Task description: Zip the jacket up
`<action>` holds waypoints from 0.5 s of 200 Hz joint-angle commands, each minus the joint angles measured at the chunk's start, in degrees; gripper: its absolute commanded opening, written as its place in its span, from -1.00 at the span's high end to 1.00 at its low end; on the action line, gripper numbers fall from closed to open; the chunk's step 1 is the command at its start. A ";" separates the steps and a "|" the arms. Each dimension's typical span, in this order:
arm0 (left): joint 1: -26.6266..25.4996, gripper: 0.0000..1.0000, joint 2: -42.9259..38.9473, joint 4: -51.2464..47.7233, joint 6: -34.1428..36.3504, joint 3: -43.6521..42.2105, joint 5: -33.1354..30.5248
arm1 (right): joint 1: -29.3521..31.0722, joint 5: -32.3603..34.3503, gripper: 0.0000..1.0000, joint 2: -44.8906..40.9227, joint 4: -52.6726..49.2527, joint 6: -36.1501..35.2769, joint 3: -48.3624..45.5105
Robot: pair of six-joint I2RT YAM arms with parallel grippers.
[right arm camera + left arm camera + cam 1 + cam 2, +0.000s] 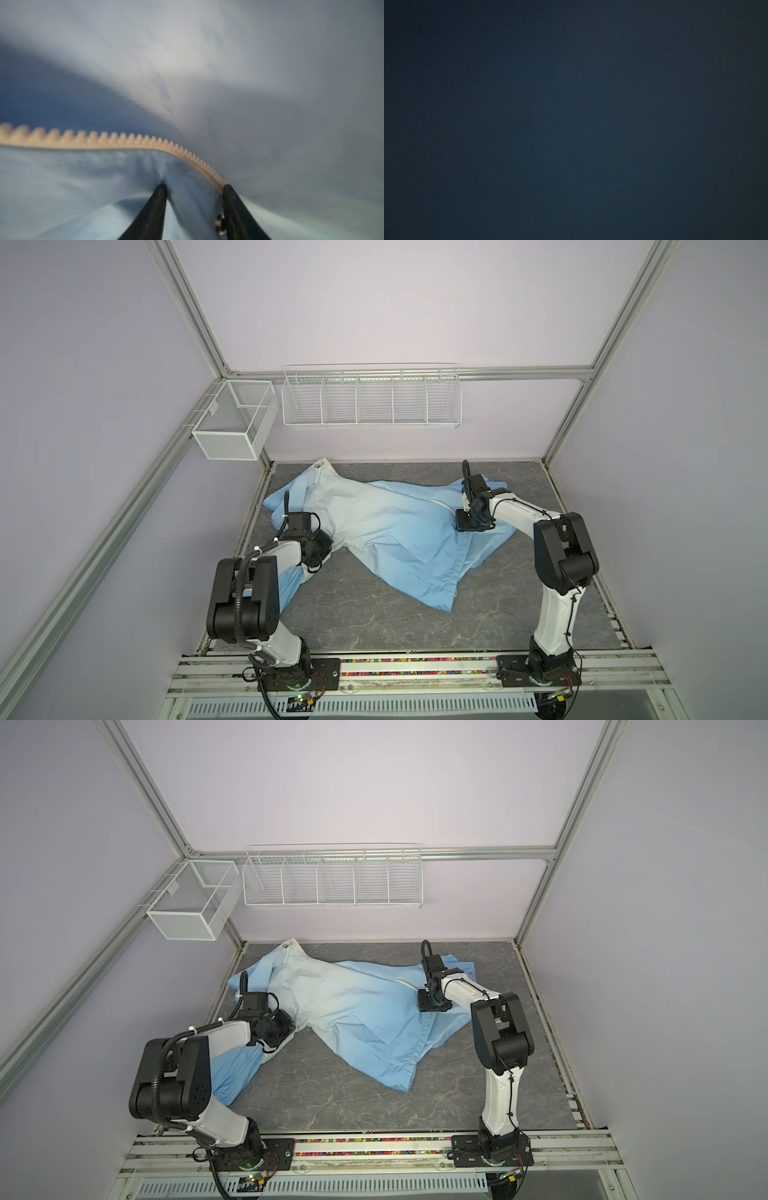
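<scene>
Jacket (386,531) lies spread and crumpled on the grey tabletop (374,622), unzipped: one bare row of cream zipper teeth (124,141) shows. Right gripper (194,187) fingers stand apart astride the zipper-edge fabric; left gripper (316,553) is closed, contents hidden. Zipping seems not yet begun.

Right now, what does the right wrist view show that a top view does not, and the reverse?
Only the right wrist view: single zipper teeth and a fold of fabric between the open jaws of the right gripper. Only a top view: the jacket sprawled across the table, the left arm, the right arm, the wire rack. Both: light-blue fabric and the cream zipper.
</scene>
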 commanded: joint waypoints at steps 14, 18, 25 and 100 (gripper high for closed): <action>1.82 1.00 6.76 -2.92 4.49 10.75 -1.88 | 5.04 -4.28 0.08 -1.39 3.83 3.30 -4.32; 2.03 1.00 7.82 -3.49 4.90 12.07 -1.82 | 5.66 -4.63 0.08 -1.59 4.18 3.63 -4.73; 2.24 1.00 9.52 -4.59 5.70 14.79 -1.81 | 6.96 -4.92 0.08 -1.92 4.60 4.26 -5.26; 3.14 0.89 15.91 -10.41 8.90 28.31 -0.05 | 17.94 -6.13 -0.05 -6.48 4.67 7.82 -5.17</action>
